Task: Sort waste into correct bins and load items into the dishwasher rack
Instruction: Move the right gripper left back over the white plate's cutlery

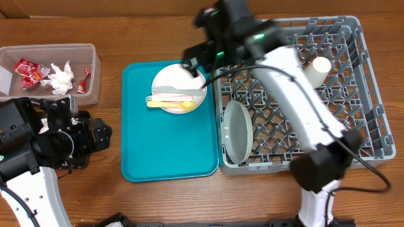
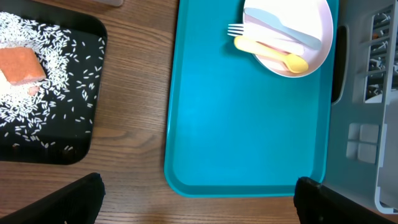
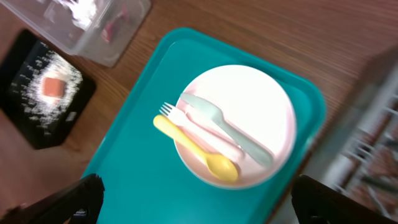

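On the teal tray (image 1: 170, 151), beneath the wide-open, empty right gripper (image 3: 196, 186), the pale plate (image 1: 178, 85) and cutlery (image 1: 170, 101) await loading, while wrappers (image 1: 28, 70) and napkin (image 1: 61, 79) sit in the clear tub (image 1: 95, 69), rice (image 2: 62, 56) and cube (image 2: 22, 65) in the black tray (image 2: 87, 137), grey plate (image 1: 237, 132) and cup (image 1: 319, 69) in the rack (image 1: 372, 126), and the left gripper (image 2: 199, 180) gapes empty too.

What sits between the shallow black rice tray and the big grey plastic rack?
A large teal serving tray bearing a pale round plate: left wrist view.

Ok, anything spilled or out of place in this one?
Nothing stands out. The rice is scattered but stays inside the black tray, the wrappers and napkin sit in the clear tub, and the cutlery lies on the plate.
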